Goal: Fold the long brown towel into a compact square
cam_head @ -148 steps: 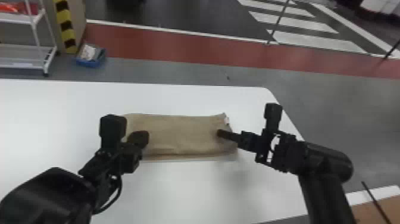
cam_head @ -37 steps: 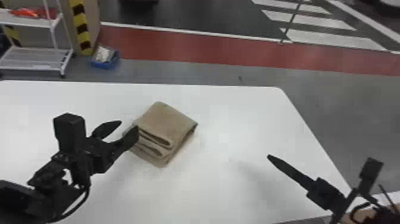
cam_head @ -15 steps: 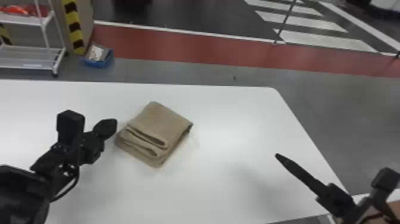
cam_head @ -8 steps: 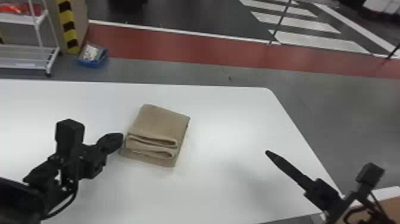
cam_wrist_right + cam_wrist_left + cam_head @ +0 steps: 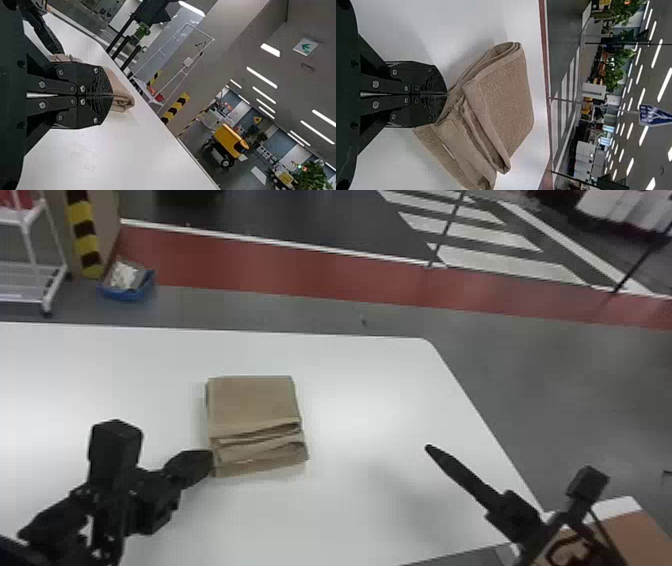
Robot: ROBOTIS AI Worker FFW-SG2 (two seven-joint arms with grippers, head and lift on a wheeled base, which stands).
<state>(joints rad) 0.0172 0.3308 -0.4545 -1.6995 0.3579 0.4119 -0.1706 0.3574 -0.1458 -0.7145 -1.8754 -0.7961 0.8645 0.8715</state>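
The brown towel (image 5: 252, 402) lies folded into a thick, nearly square stack on the white table, its layered folds facing the robot. My left gripper (image 5: 207, 464) is at the stack's near left corner, and the tips touch its left side. In the left wrist view, the closed fingers of the left gripper (image 5: 447, 94) meet the edge of the towel (image 5: 504, 97) and hide a little of it. My right gripper (image 5: 430, 449) is shut over the table's right part, away from the towel. In the right wrist view, the right gripper (image 5: 112, 95) partly covers the towel (image 5: 121, 93) behind it.
The white table (image 5: 360, 390) has bare surface between the towel and my right gripper. Its right edge slants down towards the right arm, where a brown surface (image 5: 637, 535) shows. Beyond the table, a blue bin (image 5: 125, 287) and a white rack (image 5: 37, 275) stand on the floor.
The long towel has become a compact stack. Over the last second it turned counterclockwise to sit square, while my left gripper moved nearer to the robot. My right gripper left the towel's right end earlier.
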